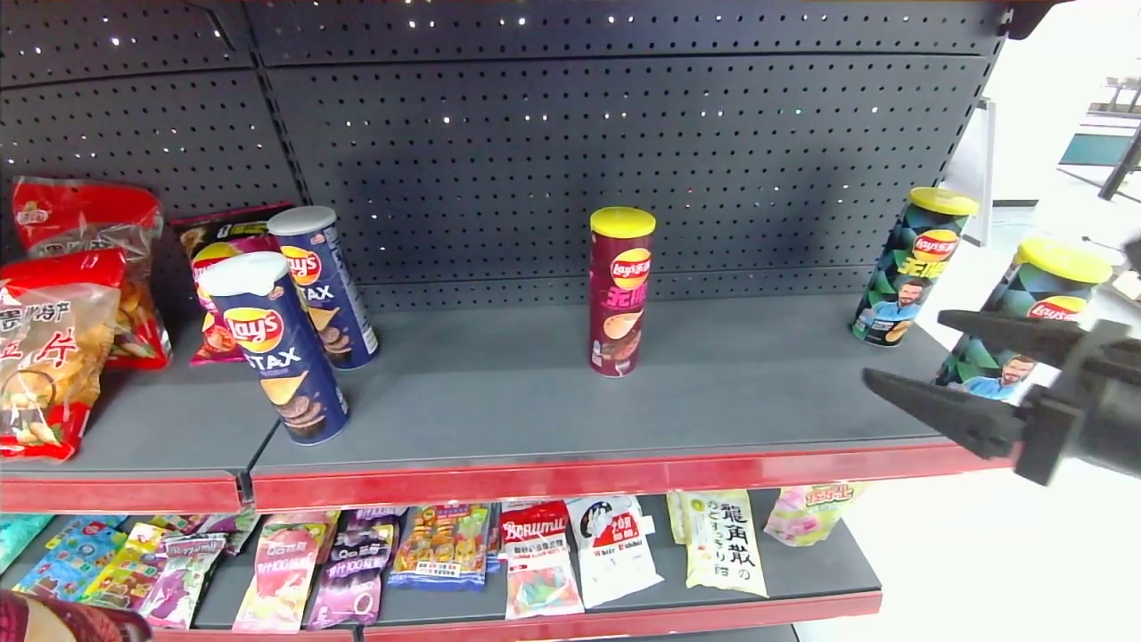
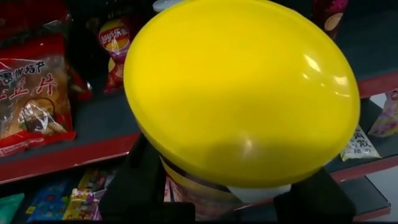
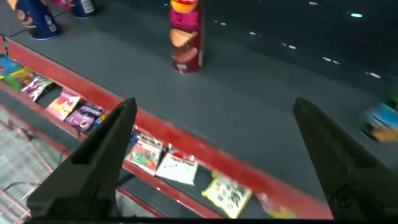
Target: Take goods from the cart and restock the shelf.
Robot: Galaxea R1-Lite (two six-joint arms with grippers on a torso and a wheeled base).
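Observation:
My left gripper (image 2: 233,193) is shut on a chips can with a broad yellow lid (image 2: 242,87); its dark fingers (image 2: 140,183) flank the can's body below the lid. On the upper shelf (image 1: 535,401) stand a maroon can (image 1: 619,290), two blue cans (image 1: 276,348) at the left, and two green-patterned cans (image 1: 914,267) at the right end. My right gripper (image 1: 902,346) hangs open and holds nothing, in front of the shelf's right end, close to the nearer green can (image 1: 1034,312). In the right wrist view that gripper (image 3: 214,104) hovers above the red shelf lip (image 3: 205,149), with the maroon can (image 3: 186,37) beyond.
Red snack bags (image 1: 53,339) fill the shelf's left end. The lower shelf (image 1: 820,571) holds several hanging-style packets (image 1: 535,557). A perforated back panel (image 1: 535,160) closes the shelf behind. Wire mesh of the cart (image 3: 18,168) lies below.

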